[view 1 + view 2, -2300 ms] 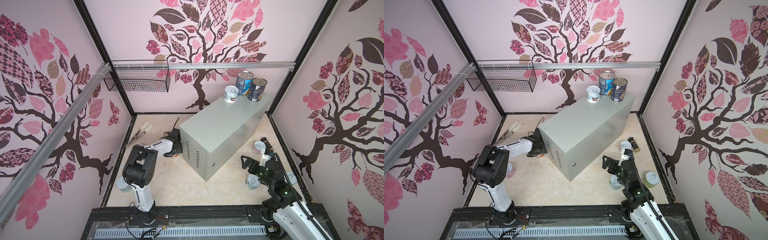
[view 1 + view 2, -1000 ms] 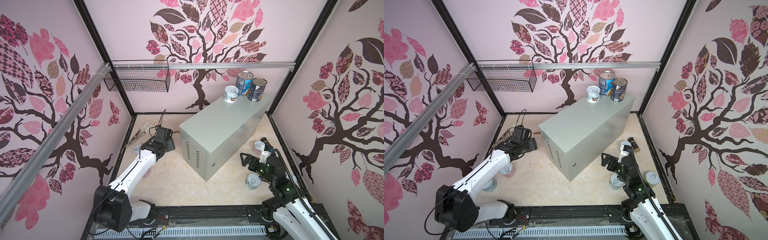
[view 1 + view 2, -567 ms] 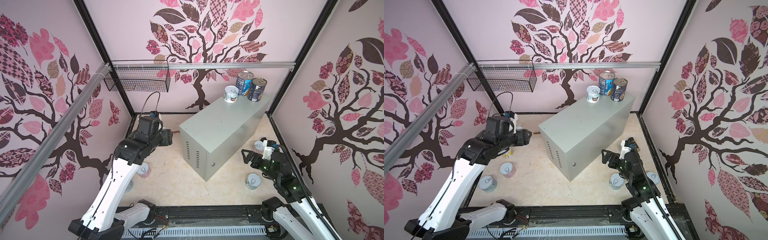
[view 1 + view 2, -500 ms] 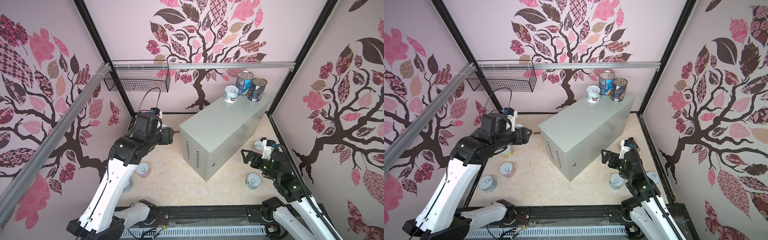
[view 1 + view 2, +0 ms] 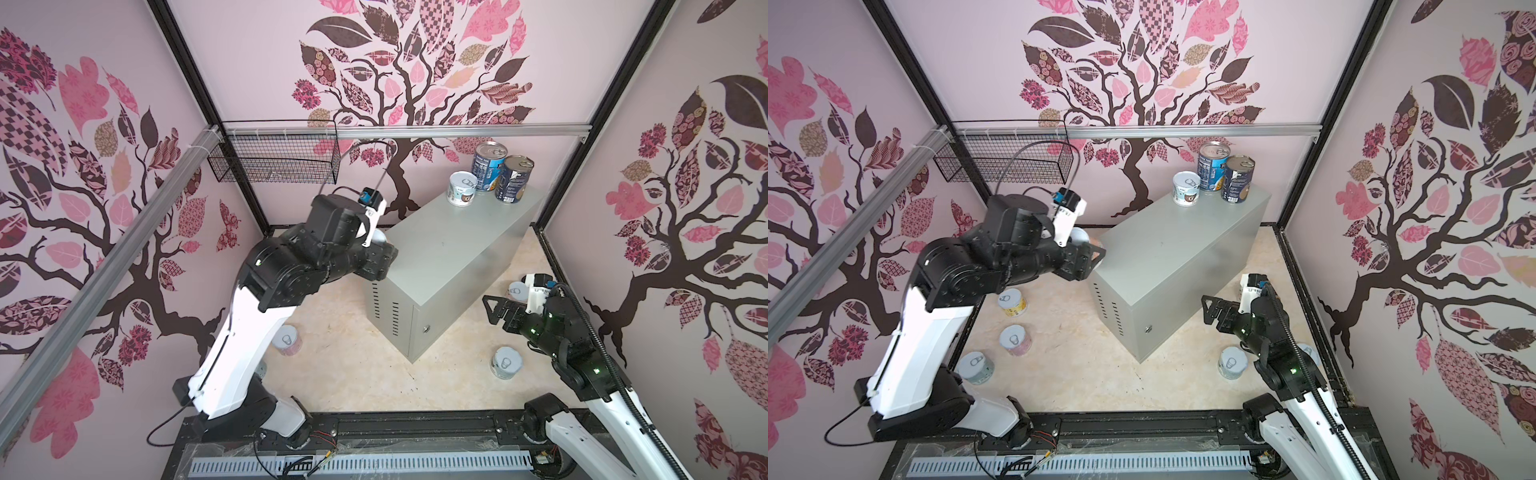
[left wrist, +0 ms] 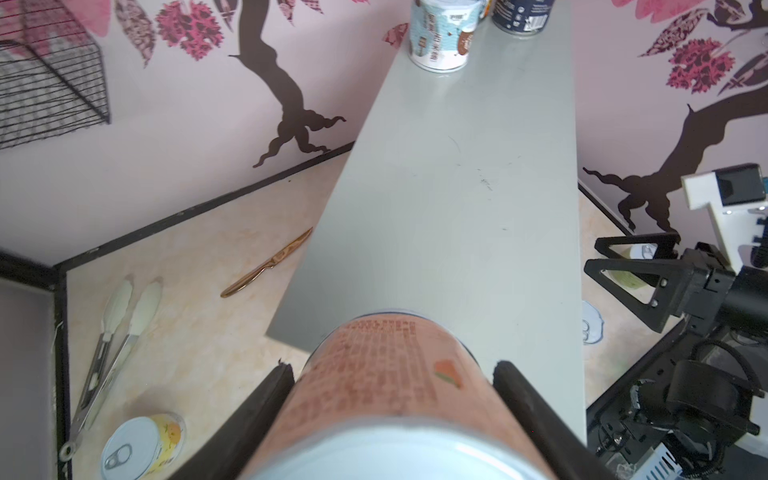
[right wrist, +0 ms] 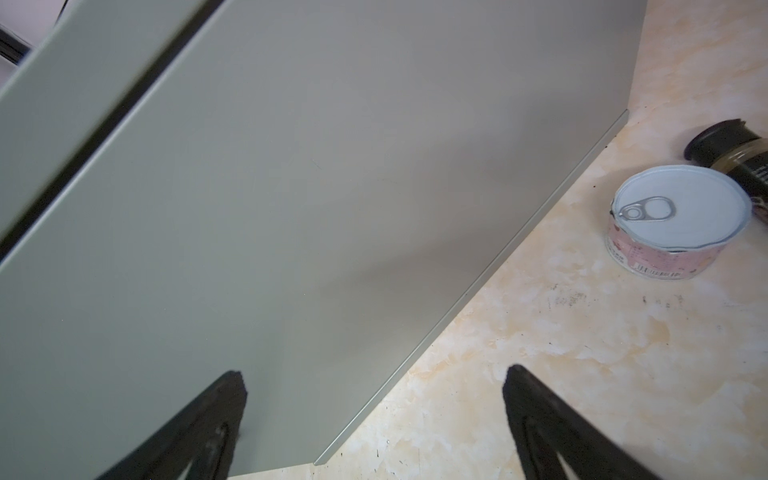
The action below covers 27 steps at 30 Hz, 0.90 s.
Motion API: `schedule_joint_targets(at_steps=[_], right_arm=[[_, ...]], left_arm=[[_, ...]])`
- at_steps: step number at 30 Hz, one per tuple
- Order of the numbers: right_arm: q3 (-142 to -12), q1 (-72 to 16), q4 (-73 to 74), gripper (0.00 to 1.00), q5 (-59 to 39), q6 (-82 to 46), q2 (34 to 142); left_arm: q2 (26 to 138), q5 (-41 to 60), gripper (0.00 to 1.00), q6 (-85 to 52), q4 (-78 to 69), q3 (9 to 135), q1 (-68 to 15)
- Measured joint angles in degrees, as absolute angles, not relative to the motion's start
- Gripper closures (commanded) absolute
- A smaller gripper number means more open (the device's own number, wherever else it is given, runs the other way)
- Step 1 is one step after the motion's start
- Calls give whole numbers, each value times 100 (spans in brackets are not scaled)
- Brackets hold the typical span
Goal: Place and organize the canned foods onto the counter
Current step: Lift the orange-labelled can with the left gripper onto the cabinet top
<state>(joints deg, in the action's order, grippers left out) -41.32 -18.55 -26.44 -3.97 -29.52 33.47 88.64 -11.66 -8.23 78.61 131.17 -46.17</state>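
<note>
Can is being clamped by left gripper at the counter edge; right gripper is being held open alongside.

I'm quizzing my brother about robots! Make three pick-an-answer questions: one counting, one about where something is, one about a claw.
1. How many cans stand on the grey cabinet? A) one B) three C) five
2. Where is the orange can? A) in the right gripper B) in the left gripper C) standing among those cans
3. The right gripper is: A) open and empty B) shut on the orange can C) shut on a tall can
Answers: B, one short and two tall; B, it clamps the can's sides; A, jaws wide apart, nothing between.
</note>
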Motion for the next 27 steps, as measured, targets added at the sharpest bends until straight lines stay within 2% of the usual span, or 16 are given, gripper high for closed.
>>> schedule_joint_targets(at_steps=[7,15,18,24,27], right_arm=[[-4132,-1855,-2943,0,-401,-2884,3017],[-4130,-1857,-3197,0,-495,-2838,2836],[-4130,-1865,-3210,0,-499,-2823,2836],[-4130,-1868,-3203,0,-523,-2821,2836],[-4130,-1868,-3201,0,-517,-2808,2836]], left_arm=[[10436,-1114,50,-545,8049,14324,-5122],[10908,-740,47,-432,7848,14615,-5131],[11026,-650,40,-395,7808,14671,-5131],[11415,-548,20,-263,7443,15012,-5122],[11533,-464,14,-222,7323,15061,-5074]])
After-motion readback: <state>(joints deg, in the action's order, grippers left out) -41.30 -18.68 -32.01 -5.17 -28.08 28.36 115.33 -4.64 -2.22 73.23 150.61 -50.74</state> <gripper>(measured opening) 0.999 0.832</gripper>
